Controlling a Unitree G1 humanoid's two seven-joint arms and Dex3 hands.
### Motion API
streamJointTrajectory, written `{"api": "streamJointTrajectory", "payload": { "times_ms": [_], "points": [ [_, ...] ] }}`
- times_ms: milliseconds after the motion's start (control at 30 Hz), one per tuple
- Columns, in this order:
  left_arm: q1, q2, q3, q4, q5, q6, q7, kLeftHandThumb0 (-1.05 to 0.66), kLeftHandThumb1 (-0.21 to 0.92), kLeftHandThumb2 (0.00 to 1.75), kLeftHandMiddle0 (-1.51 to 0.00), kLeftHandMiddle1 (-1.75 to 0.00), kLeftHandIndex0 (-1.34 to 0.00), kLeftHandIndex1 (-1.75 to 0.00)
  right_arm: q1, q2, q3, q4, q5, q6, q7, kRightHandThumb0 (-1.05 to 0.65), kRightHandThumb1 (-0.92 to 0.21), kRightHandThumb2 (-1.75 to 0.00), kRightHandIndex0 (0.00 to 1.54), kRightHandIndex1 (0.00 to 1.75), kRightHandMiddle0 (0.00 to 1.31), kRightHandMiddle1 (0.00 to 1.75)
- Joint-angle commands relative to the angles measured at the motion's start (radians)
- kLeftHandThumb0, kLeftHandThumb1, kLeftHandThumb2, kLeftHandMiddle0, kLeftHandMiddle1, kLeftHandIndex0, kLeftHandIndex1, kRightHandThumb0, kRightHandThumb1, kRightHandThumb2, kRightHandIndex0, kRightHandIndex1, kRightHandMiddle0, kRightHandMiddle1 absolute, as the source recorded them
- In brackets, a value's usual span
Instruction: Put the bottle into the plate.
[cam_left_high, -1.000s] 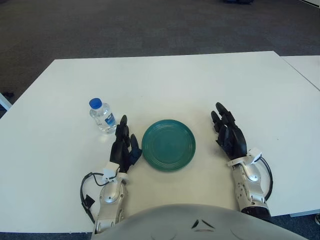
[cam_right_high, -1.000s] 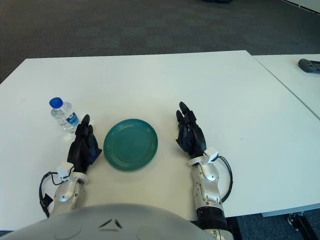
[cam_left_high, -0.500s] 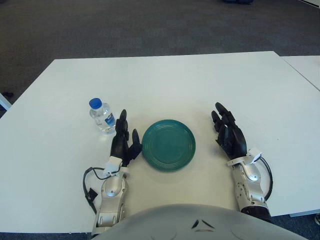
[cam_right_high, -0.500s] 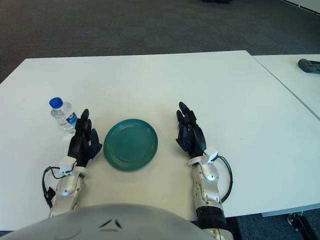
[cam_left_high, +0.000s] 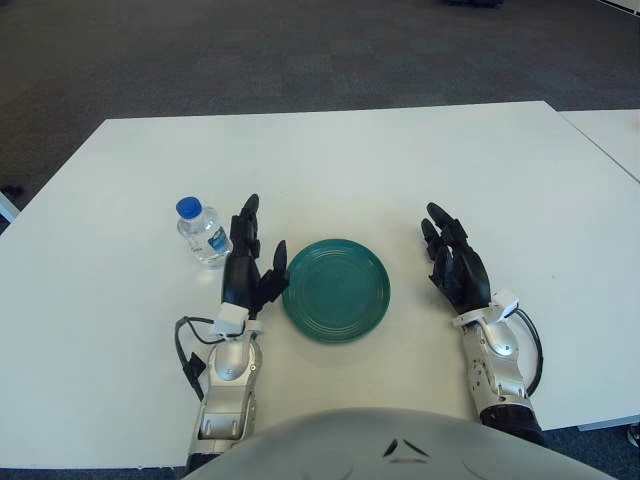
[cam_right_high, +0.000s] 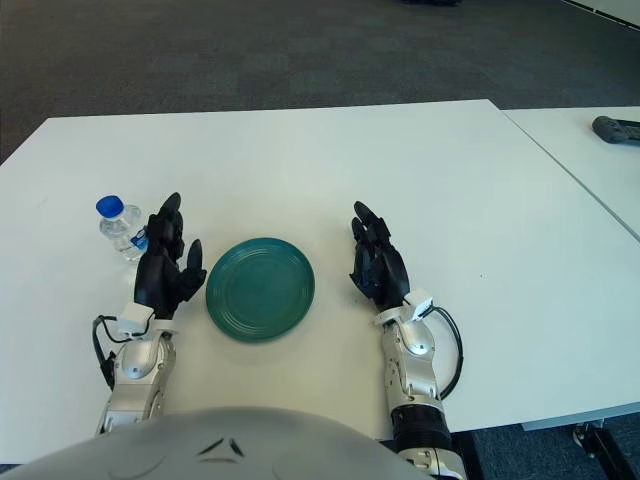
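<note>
A small clear water bottle (cam_left_high: 202, 232) with a blue cap stands upright on the white table (cam_left_high: 330, 160), left of a round green plate (cam_left_high: 337, 289). My left hand (cam_left_high: 248, 262) is between the bottle and the plate, just right of the bottle, fingers spread and holding nothing. It does not touch the bottle. My right hand (cam_left_high: 452, 265) is held open above the table to the right of the plate.
A second white table (cam_right_high: 600, 150) stands at the right with a dark object (cam_right_high: 616, 129) on it. Dark carpet lies beyond the far table edge.
My left hand has moved forward and up, its fingers now level with the bottle's right side. The right hand has stayed in place.
</note>
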Motion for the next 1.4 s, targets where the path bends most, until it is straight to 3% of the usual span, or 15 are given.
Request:
{"api": "streamJointTrajectory", "payload": {
  "times_ms": [0,267,533,567,700,867,1133,1367],
  "points": [
    [0.003,0.003,-0.005,0.01,0.011,-0.028,0.013,-0.93,0.92,0.48,-0.24,-0.04,0.0,-0.74,0.067,0.044,0.009,0.109,0.006,0.045,-0.02,-0.78,-0.92,-0.65,0.3,0.01,0.0,0.45],
    [0.002,-0.001,-0.008,0.027,0.01,-0.064,0.019,-0.91,0.92,0.44,-0.3,-0.05,0.0,-0.87,0.064,0.05,0.014,0.097,0.003,0.08,-0.042,-0.8,-0.92,-0.61,0.29,0.0,0.0,0.41],
    [0.015,-0.019,-0.015,0.017,-0.007,-0.075,0.025,-0.85,0.92,0.36,-0.5,-0.15,-0.06,-0.99,0.061,0.049,0.021,0.105,-0.009,0.065,-0.05,-0.81,-0.92,-0.61,0.29,0.0,0.0,0.37],
    [0.017,-0.022,-0.016,0.016,-0.01,-0.075,0.026,-0.83,0.92,0.34,-0.5,-0.21,-0.07,-1.01,0.061,0.048,0.022,0.107,-0.011,0.061,-0.05,-0.82,-0.92,-0.62,0.29,0.0,0.0,0.37],
    [0.027,-0.033,-0.017,0.005,-0.013,-0.073,0.04,-0.78,0.92,0.29,-0.4,-0.69,-0.11,-1.09,0.056,0.041,0.025,0.118,-0.03,0.045,-0.053,-0.82,-0.92,-0.66,0.29,0.0,0.0,0.38],
    [0.064,-0.048,-0.021,-0.01,0.011,-0.083,0.076,-0.77,0.92,0.26,-0.35,-1.01,-0.15,-1.19,0.049,0.024,0.026,0.133,-0.062,0.02,-0.055,-0.82,-0.92,-0.74,0.28,0.0,0.0,0.35],
    [0.137,-0.109,-0.035,-0.016,0.08,-0.085,0.22,-0.76,0.92,0.24,-0.31,-1.2,-0.14,-1.3,0.029,0.01,0.006,0.155,-0.049,0.03,-0.038,-0.79,-0.92,-0.77,0.26,0.0,0.0,0.35],
    [0.15,-0.136,-0.061,0.058,0.192,-0.207,0.388,-0.73,0.9,0.21,-0.26,-1.28,-0.1,-1.39,-0.031,-0.011,-0.036,0.26,0.003,0.007,0.041,-0.79,-0.92,-0.77,0.24,0.0,0.0,0.35]
  ]
}}
